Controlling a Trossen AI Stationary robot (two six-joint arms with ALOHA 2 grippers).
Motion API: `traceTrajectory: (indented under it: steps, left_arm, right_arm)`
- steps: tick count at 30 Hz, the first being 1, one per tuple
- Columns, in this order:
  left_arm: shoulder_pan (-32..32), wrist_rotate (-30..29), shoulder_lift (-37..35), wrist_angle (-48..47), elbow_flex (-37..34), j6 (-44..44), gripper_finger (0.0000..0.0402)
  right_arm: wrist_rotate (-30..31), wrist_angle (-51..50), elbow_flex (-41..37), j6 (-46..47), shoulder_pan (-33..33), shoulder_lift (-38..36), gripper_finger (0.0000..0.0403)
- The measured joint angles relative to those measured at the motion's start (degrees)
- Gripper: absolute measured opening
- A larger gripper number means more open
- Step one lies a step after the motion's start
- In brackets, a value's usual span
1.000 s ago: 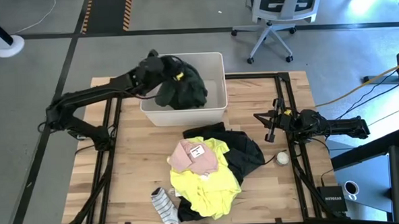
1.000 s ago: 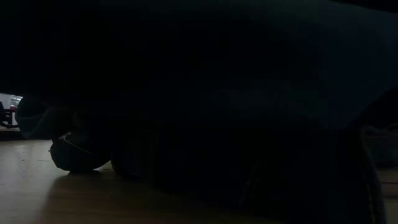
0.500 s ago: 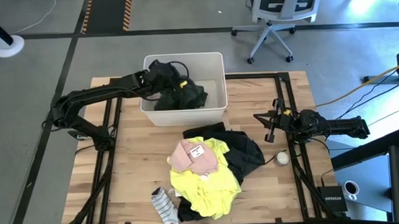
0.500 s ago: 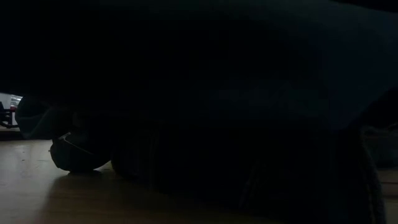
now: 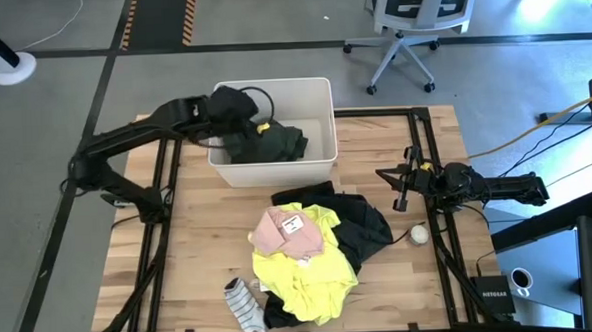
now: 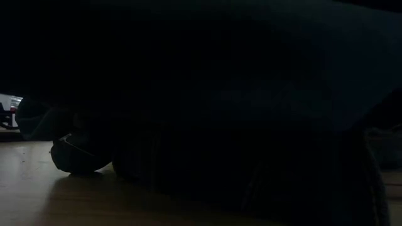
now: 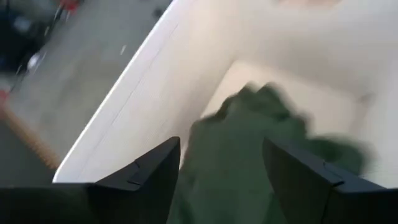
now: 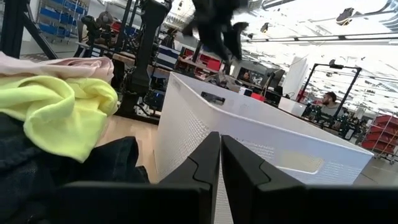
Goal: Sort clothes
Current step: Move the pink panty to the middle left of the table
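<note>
**Left pincer above the bin, green garment lying loose under it**

My left pincer (image 7: 221, 168) sits over the far-left corner of the white bin (image 5: 319, 125), its fingers (image 7: 146, 180) spread wide with nothing between them. The dark green garment (image 5: 270, 142) lies inside the bin directly below and ahead of the fingers; in the left wrist view it fills the gap between them but I see no contact. The bin stands at the worktop's (image 5: 200, 250) far edge, left of centre.

My right pincer (image 5: 399, 187) waits at the right edge of the worktop, fingers pressed together and empty, pointing toward the pile.

The rest of the clothes lie in a heap near the front of the worktop: the neon yellow garment (image 5: 306, 271) spread in the middle, the pale pink piece (image 5: 284, 237) on top of it, the black garment (image 5: 364, 223) touching its right side, and the striped sock (image 5: 244, 303) just beside the heap at the front left. A small white ball (image 5: 418, 235) lies near the right edge, close to the right arm.

The low view is blocked almost wholly by dark cloth against the lens.

Compared with a second ago, the green garment no longer hangs bunched under the left pincer above the bin rim; it has dropped and settled inside, and the pincer has moved toward the bin's near side. The heap and the right arm have not moved.
</note>
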Motion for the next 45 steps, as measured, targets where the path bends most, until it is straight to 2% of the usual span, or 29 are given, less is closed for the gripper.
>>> traceTrajectory:
  steps: [5, 8, 11, 14, 22, 26, 30, 37, 45]
  left_arm:
    - [-9.3, 3.9, -0.9, 7.4, 1.2, 0.4, 0.0225]
    - [-15.5, 7.1, 0.1, 6.8, 1.1, 2.4, 0.0225]
    - [-20.6, 7.4, 1.8, 4.5, 0.9, 3.8, 0.0225]
    - [-24.7, 7.2, 2.8, 7.2, -1.4, 4.0, 0.0225]
    - [-30.3, 7.8, 4.9, 15.1, -10.7, 1.9, 0.0225]
    - [-31.8, 10.7, 5.5, 17.2, -13.3, -0.7, 0.0225]
    - [-32.5, 9.5, 5.4, 17.1, -14.7, -1.6, 0.0225]
    - [-32.1, -3.1, 5.3, 8.6, -15.8, -6.7, 0.0225]
    - [-32.8, -5.3, 5.3, -10.7, -15.8, -19.4, 0.0225]
  right_arm:
    - [0.0, -1.8, 0.0, 1.1, 0.0, 0.0, 0.0033]
    - [0.0, -2.5, 0.0, 1.6, 0.0, 0.0, 0.0033]
    - [0.0, -2.3, 0.0, 1.6, 0.0, 0.0, 0.0033]
    - [0.0, -2.4, 0.0, 1.6, 0.0, 0.0, 0.0033]
    - [0.2, -2.5, 0.0, 1.3, 0.0, 0.0, 0.0033]
    - [1.8, -2.4, 0.0, -0.3, 0.0, 0.0, 0.0033]
    - [4.0, -2.4, 0.0, -1.4, 0.0, 0.0, 0.0033]
    - [4.5, -2.6, 0.0, -1.5, 0.0, 0.0, 0.0033]
    - [4.5, -4.1, 0.0, -1.2, 0.0, 0.0, 0.0033]
